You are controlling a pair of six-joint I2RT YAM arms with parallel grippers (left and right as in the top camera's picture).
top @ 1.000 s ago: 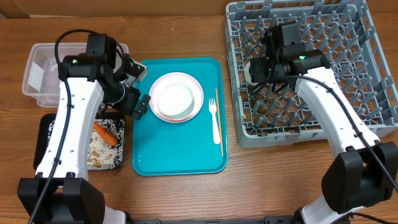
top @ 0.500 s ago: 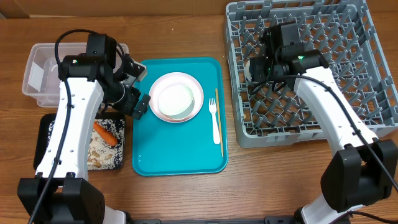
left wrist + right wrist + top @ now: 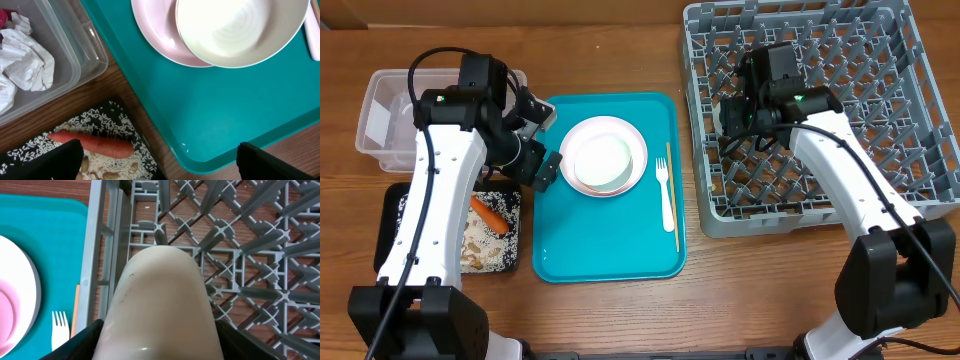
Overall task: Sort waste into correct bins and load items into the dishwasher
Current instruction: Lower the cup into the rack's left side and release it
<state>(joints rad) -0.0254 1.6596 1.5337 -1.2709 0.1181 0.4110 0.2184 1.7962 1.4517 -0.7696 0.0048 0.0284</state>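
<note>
My right gripper (image 3: 735, 112) is shut on a small white cup (image 3: 160, 305), holding it over the left side of the grey dish rack (image 3: 880, 90), just above the pegs (image 3: 240, 240). My left gripper (image 3: 542, 165) is open and empty, hanging over the gap between the teal tray and the black tray (image 3: 115, 125). A pale-pink plate (image 3: 582, 172) with a white bowl (image 3: 603, 158) on it sits on the teal tray. A white fork (image 3: 667, 195) and a thin wooden stick (image 3: 672, 200) lie to their right. A carrot (image 3: 92, 142) lies on rice in the black tray. Crumpled napkins (image 3: 25, 50) are in the clear tub (image 3: 380, 110).
The teal tray (image 3: 610, 240) lies in the middle between the bins and the rack. A bit of red wrapper (image 3: 4, 17) shows in the tub's corner. The rack fills the right side, and my right arm reaches across it.
My right gripper has shifted slightly toward the front and lower over the rack, still holding the cup. The left arm has not moved.
</note>
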